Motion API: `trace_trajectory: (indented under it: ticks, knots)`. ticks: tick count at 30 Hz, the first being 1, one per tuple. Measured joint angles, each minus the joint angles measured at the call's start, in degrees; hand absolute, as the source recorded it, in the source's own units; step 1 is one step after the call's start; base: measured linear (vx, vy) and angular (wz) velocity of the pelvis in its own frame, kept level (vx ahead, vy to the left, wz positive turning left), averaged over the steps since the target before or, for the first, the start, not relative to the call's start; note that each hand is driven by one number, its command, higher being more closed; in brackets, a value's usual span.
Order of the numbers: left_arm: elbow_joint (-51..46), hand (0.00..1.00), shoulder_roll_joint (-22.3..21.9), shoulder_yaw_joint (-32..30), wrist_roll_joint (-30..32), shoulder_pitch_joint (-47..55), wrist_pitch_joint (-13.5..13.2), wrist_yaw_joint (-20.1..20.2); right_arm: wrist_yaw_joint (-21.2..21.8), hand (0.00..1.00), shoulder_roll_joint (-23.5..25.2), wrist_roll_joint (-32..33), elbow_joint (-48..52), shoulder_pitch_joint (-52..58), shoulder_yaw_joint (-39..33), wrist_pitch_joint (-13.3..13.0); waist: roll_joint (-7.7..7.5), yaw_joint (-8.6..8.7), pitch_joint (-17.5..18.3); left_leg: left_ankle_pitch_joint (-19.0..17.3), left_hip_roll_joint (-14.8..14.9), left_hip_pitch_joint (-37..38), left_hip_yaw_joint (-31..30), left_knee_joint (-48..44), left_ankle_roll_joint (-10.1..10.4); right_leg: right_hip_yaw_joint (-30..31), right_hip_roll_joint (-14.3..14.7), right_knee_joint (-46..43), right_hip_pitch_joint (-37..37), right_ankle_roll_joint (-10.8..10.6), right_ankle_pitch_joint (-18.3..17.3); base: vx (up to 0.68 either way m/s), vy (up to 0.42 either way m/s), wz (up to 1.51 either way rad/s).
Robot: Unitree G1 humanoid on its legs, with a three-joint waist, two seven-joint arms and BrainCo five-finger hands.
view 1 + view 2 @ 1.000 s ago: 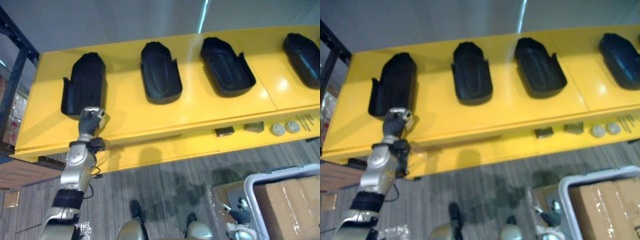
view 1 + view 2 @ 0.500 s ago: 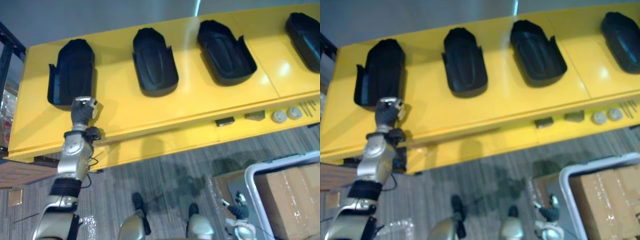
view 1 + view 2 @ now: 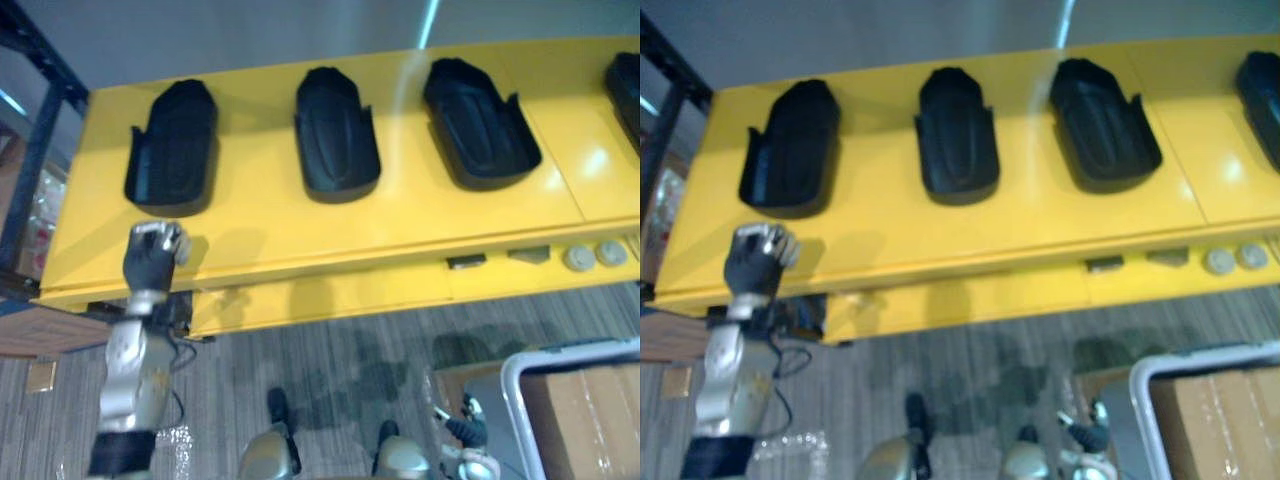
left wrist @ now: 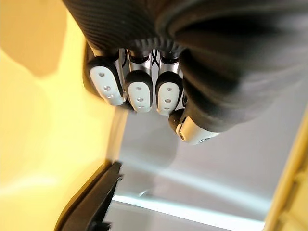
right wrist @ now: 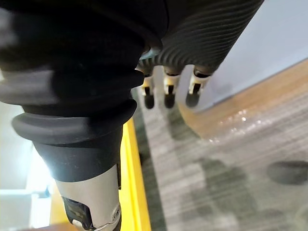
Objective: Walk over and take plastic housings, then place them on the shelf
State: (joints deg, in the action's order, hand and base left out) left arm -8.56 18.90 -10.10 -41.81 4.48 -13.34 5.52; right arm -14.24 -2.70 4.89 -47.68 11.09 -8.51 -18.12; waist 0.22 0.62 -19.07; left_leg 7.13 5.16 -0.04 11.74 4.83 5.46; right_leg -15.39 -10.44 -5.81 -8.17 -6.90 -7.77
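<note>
Several black plastic housings lie in a row on the yellow table (image 3: pixel 260 235): one at the left (image 3: pixel 170 145), one in the middle (image 3: pixel 337 135), one further right (image 3: pixel 480 135) and another cut off at the right edge (image 3: pixel 625 85). My left hand (image 3: pixel 152 255) is raised over the table's front edge, just short of the left housing and not touching it. Its fingers (image 4: pixel 139 94) are curled and hold nothing. My right hand (image 5: pixel 166 91) hangs low over the carpet beside the table's edge, fingers straight and empty.
A lower yellow ledge carries small blocks (image 3: pixel 465 262) and two round discs (image 3: pixel 590 256). A white-rimmed bin with a cardboard box (image 3: pixel 585 410) stands on the floor at the lower right. A dark shelf frame (image 3: pixel 35 150) rises at the table's left end.
The camera has shifted. My left hand has drawn back a little from the left housing toward the table's front edge. The left housing lies a little farther back on the table; the others lie as before.
</note>
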Motion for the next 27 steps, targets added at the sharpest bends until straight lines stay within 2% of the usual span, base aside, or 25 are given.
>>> trace_trajectory:
  ticks: [2, 5, 6, 7, 8, 9, 11, 12, 14, 15, 16, 19, 21, 22, 24, 25, 26, 27]
  knots:
    - [-0.5, 0.00, -2.2, -2.6, 0.5, 4.6, -1.5, -0.2, -0.6, 0.00, 0.3, -0.1, 0.0, 1.0, -0.5, 0.0, 0.50, -0.54, 0.7, 0.0, 0.0, 0.1, -0.8, 0.2, 0.0, -1.7, 0.1, 0.1, -1.1, 0.3, -0.2, -0.04, -0.020, 0.35]
    - [-0.6, 0.00, -2.6, -6.0, 5.0, 7.5, -5.2, -1.9, -1.2, 0.00, 0.2, -0.2, -0.1, 2.0, -1.2, -0.1, 1.11, -2.34, 2.0, 0.3, -0.1, 0.2, -2.2, 0.3, 0.1, -2.4, 0.3, 0.4, -2.2, 0.8, -0.5, -0.08, -0.013, 0.24]
    - [-1.6, 0.00, -2.9, -7.6, 9.3, 8.0, -7.1, -4.5, -1.7, 0.00, 0.2, -0.5, -0.4, 2.2, -1.4, -0.4, 1.35, -3.05, 3.4, 0.6, -0.2, 0.0, -2.7, 0.3, 0.1, -3.4, 0.4, 0.7, -2.5, 0.9, -0.6, -0.11, -0.014, 0.18]
    - [-2.6, 0.00, -3.4, -8.1, 10.9, 8.2, -7.8, -5.7, -2.0, 0.00, 0.2, -1.1, -0.6, 2.2, -1.6, -0.7, 1.50, -3.05, 3.9, 0.6, -0.2, -0.2, -3.1, 0.3, 0.1, -3.6, 0.5, 1.0, -2.7, 0.9, -0.6, -0.09, -0.012, 0.21]
    - [-4.6, 0.00, -4.4, -8.8, 13.3, 8.6, -8.6, -8.0, -2.3, 0.00, 0.2, -1.2, -0.4, 2.3, -1.8, -1.3, 1.70, -3.04, 4.4, 0.8, -0.5, -0.2, -3.5, 0.3, -0.1, -4.2, 0.4, 1.3, -3.3, 0.9, -0.6, -0.10, 0.004, 0.22]
    - [-7.8, 0.00, -6.1, -9.8, 17.6, 9.7, -10.3, -12.8, -3.4, 0.00, 0.3, -1.2, 2.1, 2.8, -2.4, -2.3, 2.32, -3.04, 5.1, 1.1, -0.5, -0.3, -3.7, 0.3, 0.0, -4.8, 0.4, 1.6, -3.5, 0.6, -0.4, -0.11, 0.013, 0.17]
    - [-10.1, 0.00, -7.7, -10.4, 22.0, 10.8, -11.2, -18.5, -5.6, 0.00, 0.3, -1.3, 8.4, 4.7, -2.5, -3.5, 3.06, -3.02, 6.8, 1.3, -0.6, -1.4, -3.9, 0.3, -0.3, -5.0, 0.3, 1.7, -2.8, 0.4, -0.2, -0.11, 0.023, 0.09]
    - [-10.5, 0.00, -8.3, -10.7, 23.3, 11.3, -11.2, -20.0, -6.6, 0.00, 0.3, -1.5, 10.5, 5.2, -2.5, -3.7, 3.15, -3.02, 7.1, 1.4, -0.6, -1.6, -3.9, 0.3, -0.4, -5.1, 0.3, 1.8, -2.6, 0.2, 0.0, -0.09, 0.028, 0.06]
    - [-10.7, 0.00, -11.5, -12.3, 30.1, 13.4, -11.0, -28.2, -12.0, 0.00, 0.3, -4.1, 20.6, 6.3, -2.8, -4.6, 3.63, -3.01, 8.1, 1.8, -0.6, -2.2, -3.8, 0.3, -0.7, -5.1, 0.3, 2.1, -2.0, -0.1, 0.5, -0.07, 0.024, 0.00]
    - [-10.7, 0.00, -12.3, -12.4, 31.5, 14.1, -10.8, -29.9, -13.4, 0.00, 0.3, -4.8, 22.9, 6.3, -3.1, -4.8, 3.60, -3.02, 8.2, 2.0, -0.6, -2.2, -3.8, 0.3, -0.8, -5.1, 0.3, 2.2, -2.0, -0.2, 0.7, -0.08, 0.019, 0.01]
    - [-9.7, 0.00, -14.1, -12.4, 34.0, 16.0, -10.1, -33.1, -17.0, 0.00, 0.3, -7.2, 27.9, 6.2, -4.1, -6.0, 3.39, -3.06, 8.3, 2.1, -0.6, -2.3, -3.7, 0.3, -0.8, -5.1, 0.3, 2.3, -1.9, -0.3, 0.8, -0.07, 0.012, 0.02]
    - [-1.2, 0.00, -15.7, -12.3, 36.1, 18.3, -9.6, -37.2, -22.5, 0.00, 0.2, -10.5, 36.0, 6.0, -6.3, -8.5, 2.50, -3.05, 9.2, 2.3, -0.6, -2.9, -3.5, 0.3, -0.9, -5.1, 0.4, 2.6, -1.7, -0.6, 1.7, -0.02, 0.004, 0.01]
    - [11.6, 0.00, -16.6, -13.3, 35.7, 19.0, -9.2, -40.6, -27.1, 0.00, -0.3, -12.8, 42.7, 5.0, -9.0, -10.5, 1.05, -3.04, 10.0, 2.4, -0.7, -3.2, -3.4, 0.3, -0.8, -5.1, 0.3, 2.8, -1.6, -1.1, 2.2, 0.00, 0.000, 0.00]
    - [14.8, 0.00, -17.1, -14.1, 35.4, 18.9, -9.2, -40.9, -28.1, 0.00, -0.5, -13.2, 44.2, 4.7, -9.6, -10.8, 0.43, -3.04, 10.2, 2.4, -0.7, -3.2, -3.4, 0.3, -0.8, -5.1, 0.3, 2.9, -1.6, -1.1, 2.2, 0.00, 0.000, 0.00]
    - [28.4, 0.00, -17.4, -16.8, 35.0, 18.9, -9.0, -42.6, -30.9, 0.00, -2.0, -15.2, 49.7, 2.8, -11.9, -11.6, -1.88, -2.97, 11.2, 2.4, -0.7, -3.5, -3.3, 0.3, -0.8, -5.0, 0.3, 2.9, -1.3, -1.0, 2.2, 0.00, 0.000, 0.00]
    - [31.2, 0.00, -17.4, -17.2, 34.1, 18.9, -8.9, -42.7, -31.3, 0.00, -2.6, -15.6, 50.9, 2.3, -12.6, -12.0, -2.10, -2.96, 11.4, 2.4, -0.7, -3.6, -3.3, 0.3, -0.8, -5.0, 0.3, 2.8, -1.1, -1.0, 2.2, 0.00, 0.000, 0.00]
    - [35.7, 0.00, -17.8, -18.2, 32.6, 18.7, -8.6, -42.7, -32.1, 0.00, -4.0, -17.0, 53.6, 0.8, -13.8, -12.4, -3.10, -2.92, 12.0, 2.5, -0.7, -3.7, -3.4, 0.3, -0.8, -5.0, 0.3, 2.7, -0.9, -1.0, 2.2, 0.00, 0.000, 0.00]
    - [39.2, 0.00, -18.4, -19.3, 32.6, 18.5, -7.7, -42.6, -31.8, 0.00, -5.8, -17.4, 56.2, -0.9, -14.3, -12.7, -3.13, -2.92, 12.0, 2.5, -0.7, -3.7, -3.4, 0.3, -0.8, -5.0, 0.3, 2.6, -0.9, -1.0, 2.2, 0.00, 0.000, 0.00]
